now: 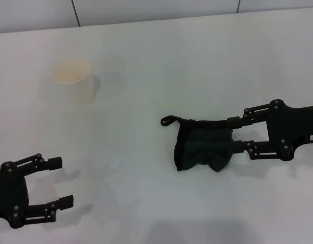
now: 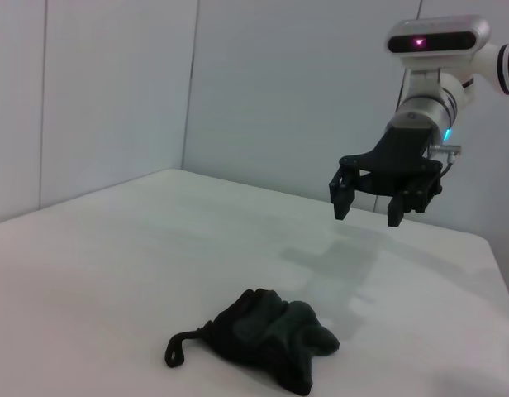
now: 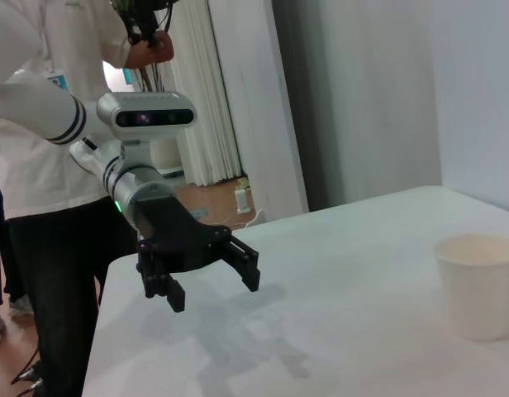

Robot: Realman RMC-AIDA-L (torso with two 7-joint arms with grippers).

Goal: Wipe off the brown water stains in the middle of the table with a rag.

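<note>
Head view: the left gripper [image 1: 63,182] hovers spread at the near left of the table [image 1: 146,213]; the rag [image 1: 203,149] lies mid-right, the right gripper [image 1: 236,135] spread above it. A cup [image 1: 75,77] stands far left.

Left wrist view: the rag [image 2: 267,335] lies crumpled, apart from the right gripper [image 2: 368,206] above.

Right wrist view: the left gripper [image 3: 213,283] hangs spread, well apart from the cup [image 3: 478,284].

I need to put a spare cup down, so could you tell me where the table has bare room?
The table is bare between the paper cup and the rag, and along the near edge between the left gripper and the rag. It is crowded only where the right gripper hangs over the rag.
</note>
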